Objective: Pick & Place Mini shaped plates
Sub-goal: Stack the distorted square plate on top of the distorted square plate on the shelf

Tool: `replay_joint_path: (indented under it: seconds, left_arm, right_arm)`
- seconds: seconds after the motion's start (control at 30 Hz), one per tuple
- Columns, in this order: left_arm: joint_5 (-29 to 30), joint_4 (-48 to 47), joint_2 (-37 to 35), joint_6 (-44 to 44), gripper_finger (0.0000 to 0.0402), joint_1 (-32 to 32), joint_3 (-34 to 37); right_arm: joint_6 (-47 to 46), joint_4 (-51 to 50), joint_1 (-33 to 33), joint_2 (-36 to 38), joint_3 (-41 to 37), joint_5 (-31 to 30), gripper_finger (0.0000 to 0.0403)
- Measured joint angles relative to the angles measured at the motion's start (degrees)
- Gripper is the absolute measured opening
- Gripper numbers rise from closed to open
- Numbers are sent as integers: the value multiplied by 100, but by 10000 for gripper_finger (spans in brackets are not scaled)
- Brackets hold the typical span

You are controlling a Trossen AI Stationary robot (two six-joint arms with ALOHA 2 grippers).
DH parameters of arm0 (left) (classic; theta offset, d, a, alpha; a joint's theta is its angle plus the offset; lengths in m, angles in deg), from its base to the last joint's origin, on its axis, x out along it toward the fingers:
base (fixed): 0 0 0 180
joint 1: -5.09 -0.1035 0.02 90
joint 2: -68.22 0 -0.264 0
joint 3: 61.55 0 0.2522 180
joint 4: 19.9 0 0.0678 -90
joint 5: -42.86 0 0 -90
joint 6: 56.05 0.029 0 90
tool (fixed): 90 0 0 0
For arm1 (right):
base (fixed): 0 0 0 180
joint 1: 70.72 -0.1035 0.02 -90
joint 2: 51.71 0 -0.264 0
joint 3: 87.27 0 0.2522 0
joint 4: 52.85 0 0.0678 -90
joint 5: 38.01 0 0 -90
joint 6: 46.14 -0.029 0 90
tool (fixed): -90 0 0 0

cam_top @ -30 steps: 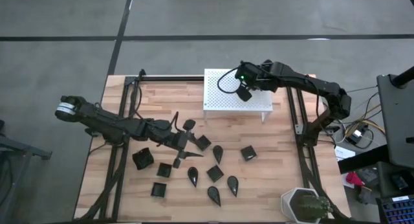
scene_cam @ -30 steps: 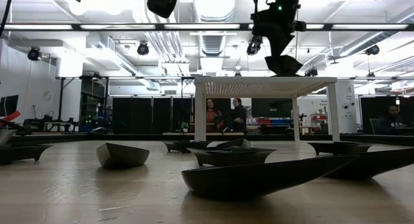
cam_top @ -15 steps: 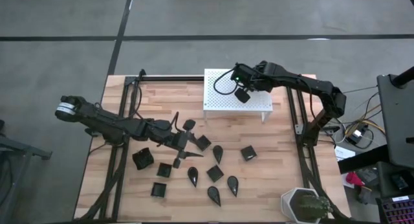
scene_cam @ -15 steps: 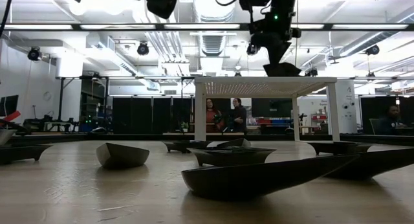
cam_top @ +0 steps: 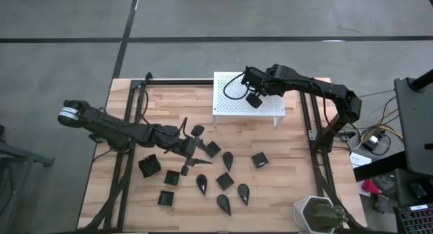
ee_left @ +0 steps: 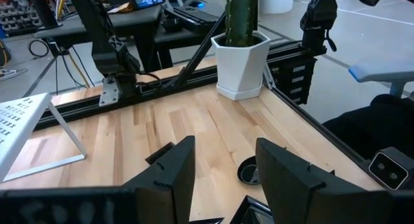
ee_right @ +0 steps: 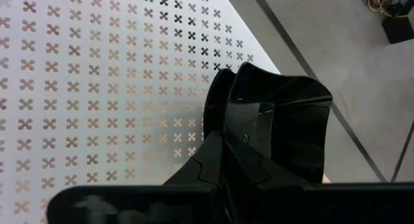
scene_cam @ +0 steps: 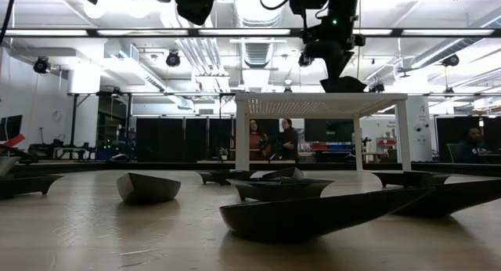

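1. High view: the right tool (cam_top: 255, 99) is over the white stand (cam_top: 230, 109). It is pinched tight on one small black plate (cam_top: 253, 100). The other black plates (cam_top: 223, 180) lie on the worktop (cam_top: 128, 193) in front of the stand. The left tool (cam_top: 191, 151) hangs over them with its fingers apart, holding nothing. A white pot (cam_top: 312, 214) stands well away from the stand, at the worktop's corner.

2. Low view: the held plate (scene_cam: 343, 84) sits just above the stand's top (scene_cam: 321, 104); I cannot tell if it touches. A teardrop plate (scene_cam: 313, 212) lies nearest. These dishes look thin, stiff and light. I think the raised rim is the best place to pinch.

3. Left wrist view: the left tool's fingers (ee_left: 171, 175) stand apart, with nothing between. The pot (ee_left: 241, 62) holds a green plant (ee_left: 240, 13).

4. Right wrist view: the right tool (ee_right: 226, 156) grips the plate's rim (ee_right: 278, 127), over the stand's top (ee_right: 84, 81) with its holes. The plate is empty.
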Motion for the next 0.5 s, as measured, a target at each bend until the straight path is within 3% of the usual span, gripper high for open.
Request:
replay_joint_path:
  seconds: [0.17, 0.5]
  left_arm:
    - [0, 8, 0, 2, 156, 0, 0]
    - [2, 7, 0, 6, 156, -2, 0]
  right_arm:
    - [28, -17, 2, 0, 0, 2, 20]
    - [59, -13, -71, 95, 0, 32, 109]
